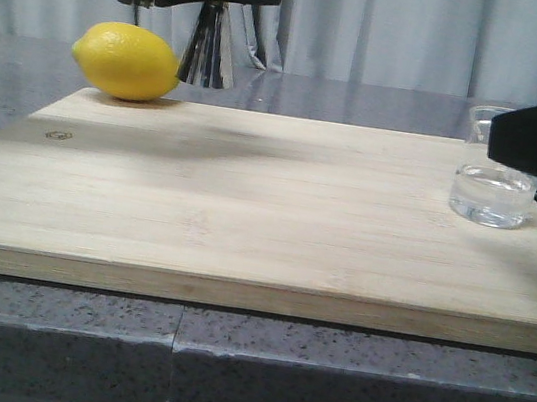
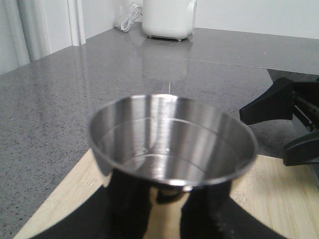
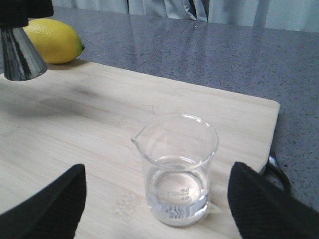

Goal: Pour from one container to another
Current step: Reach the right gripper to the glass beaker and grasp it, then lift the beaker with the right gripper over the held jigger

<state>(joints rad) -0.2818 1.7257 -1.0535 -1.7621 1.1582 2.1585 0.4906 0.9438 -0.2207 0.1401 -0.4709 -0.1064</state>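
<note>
On the board's (image 1: 247,208) right side stands my beaker (image 3: 175,167), clear glass with a pouring lip, faint white marks and a little clear liquid at the bottom. My right gripper (image 3: 157,209) is spread wide, a finger either side, not touching it. My left gripper (image 2: 167,209) pinches the jigger (image 2: 172,142), shiny steel with an empty cone, lifted off the pale wood near the back left, beside a smooth yellow lemon (image 1: 126,60).
</note>
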